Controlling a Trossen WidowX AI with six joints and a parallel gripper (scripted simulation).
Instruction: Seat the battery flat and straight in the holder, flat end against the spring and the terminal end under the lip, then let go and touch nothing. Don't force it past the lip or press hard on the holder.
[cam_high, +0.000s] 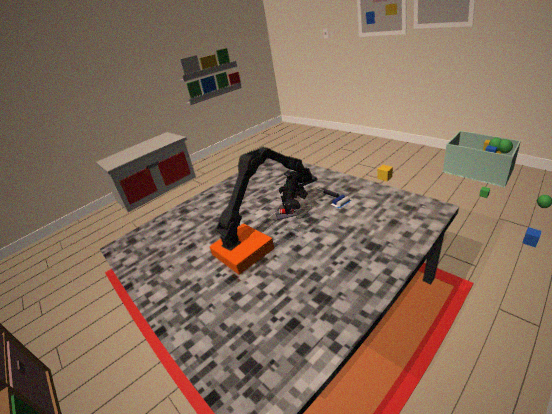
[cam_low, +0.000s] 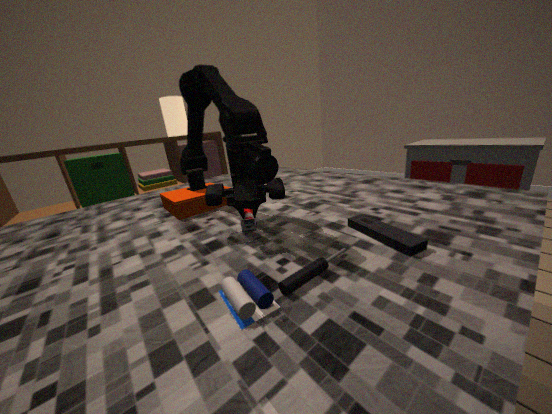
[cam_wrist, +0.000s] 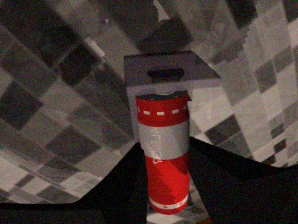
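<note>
A red battery (cam_high: 283, 211) (cam_low: 248, 214) (cam_wrist: 167, 175) with a grey band lies between the fingers of my gripper (cam_high: 289, 209) (cam_low: 248, 215) (cam_wrist: 162, 145), which is shut on it. In the wrist view its far end, dark with a pale nub, is at the front edge of the holder's lip; whether the nub is under the lip I cannot tell. The grey holder (cam_high: 286, 216) (cam_low: 248, 226) (cam_wrist: 131, 107) shows around the far end and along the left side. The battery looks slightly skewed against it. The spring and the near part of the holder are hidden.
A blue battery (cam_low: 255, 288) and a white one (cam_low: 237, 297) lie on a blue-and-white piece beyond the holder. A black-handled screwdriver (cam_high: 330, 192) (cam_low: 304, 275) lies beside them. A long black block (cam_low: 387, 234) lies farther right in the exterior view. The orange base (cam_high: 242, 248) is behind the arm.
</note>
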